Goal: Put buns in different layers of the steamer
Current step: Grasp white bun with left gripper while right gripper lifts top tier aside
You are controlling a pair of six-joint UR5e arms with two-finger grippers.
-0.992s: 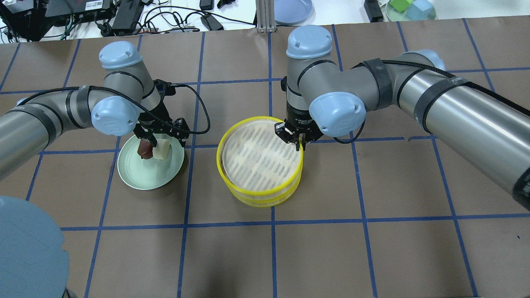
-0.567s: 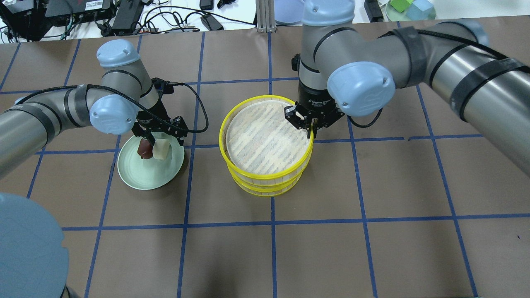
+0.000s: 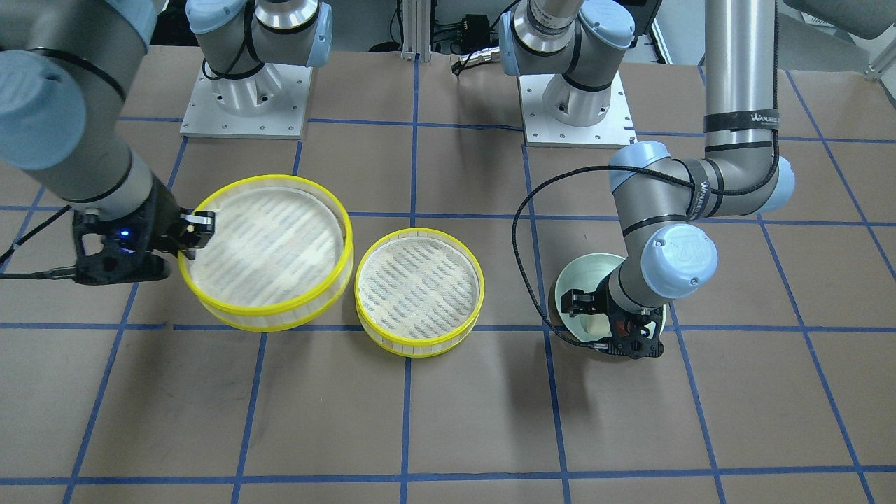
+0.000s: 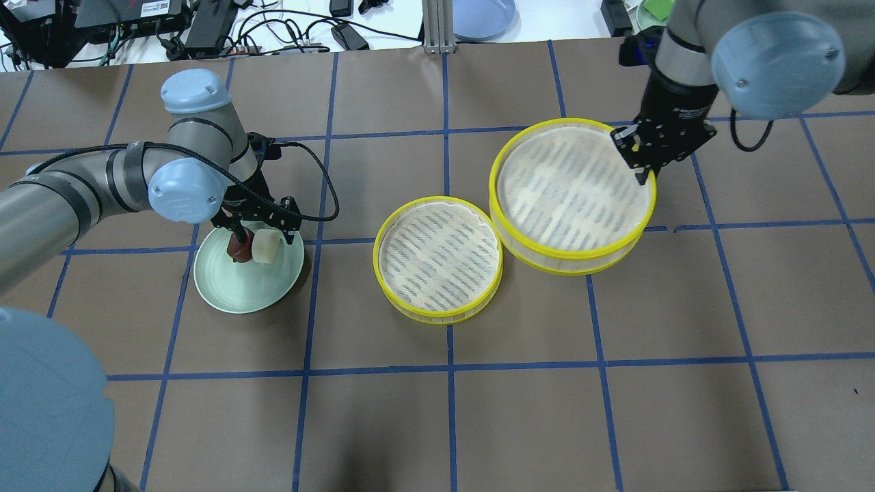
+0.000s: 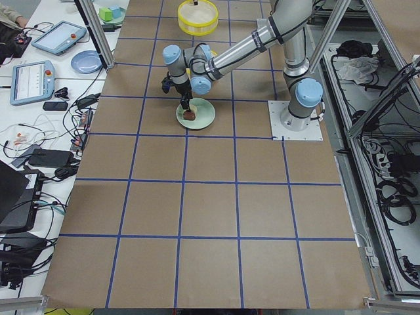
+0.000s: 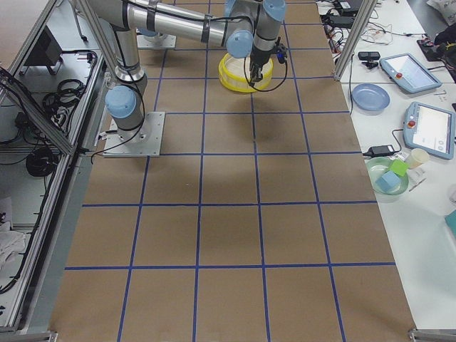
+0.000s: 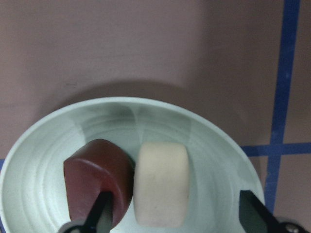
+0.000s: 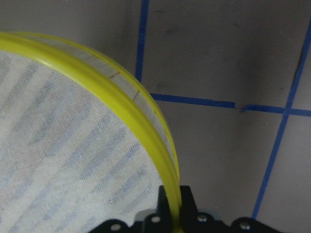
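Observation:
My right gripper [image 4: 644, 171] is shut on the yellow rim of one steamer tray [image 4: 574, 254] and holds it off the table; the clamped rim fills the right wrist view [image 8: 146, 111]. The other tray [image 4: 437, 318] sits empty on the table just beside it, toward my left. The cream-white bun [image 4: 266, 246] and the reddish-brown bun [image 4: 237, 247] lie side by side on the pale green plate [image 4: 239, 290]. My left gripper [image 7: 177, 213] is open low over the plate, the white bun [image 7: 161, 183] between its fingers and the brown bun [image 7: 97, 177] at its left finger.
A blue plate [image 4: 482, 17], cables and electronics lie beyond the table's far edge. The two arm bases [image 3: 245, 91] stand on the robot's side. A green dish of blocks [image 6: 390, 174] and tablets sit on the side bench.
My right gripper has lifted the top tray off the stack and carried it right and farther away. The lower tray stays in place. My left gripper has barely moved over the plate.

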